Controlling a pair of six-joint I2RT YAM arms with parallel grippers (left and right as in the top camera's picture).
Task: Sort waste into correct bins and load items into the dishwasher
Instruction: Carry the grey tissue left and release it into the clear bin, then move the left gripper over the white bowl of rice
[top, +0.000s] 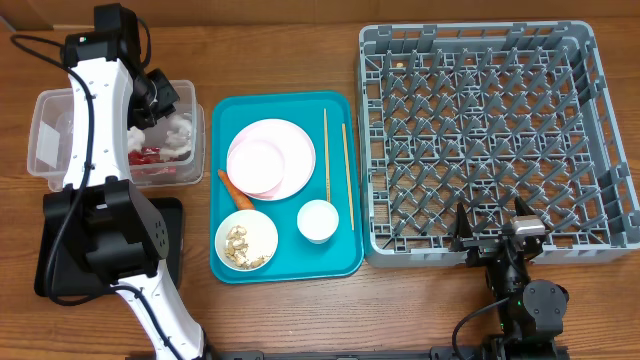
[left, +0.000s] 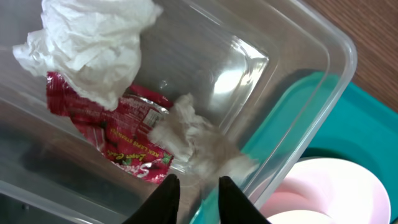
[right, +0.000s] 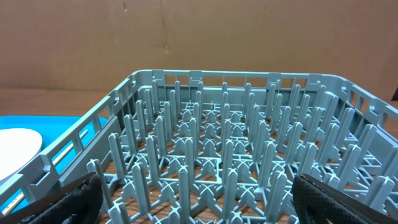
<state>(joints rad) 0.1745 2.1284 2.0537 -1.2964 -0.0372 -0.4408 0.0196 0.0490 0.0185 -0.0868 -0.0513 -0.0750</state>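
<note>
My left gripper hangs over the clear tub; its black fingers stand slightly apart, open, with nothing between them. Below it in the tub lie a small crumpled napkin piece, blurred, a bigger white napkin and the red-and-silver wrapper. The teal tray carries the pink plate, an orange carrot, a bowl with scraps and a white cup. My right gripper rests open at the near edge of the grey dish rack.
A black tray lies at the front left, partly under the left arm's base. Two chopsticks lie along the teal tray's right side. Rack pegs fill the right wrist view between wide-set fingers.
</note>
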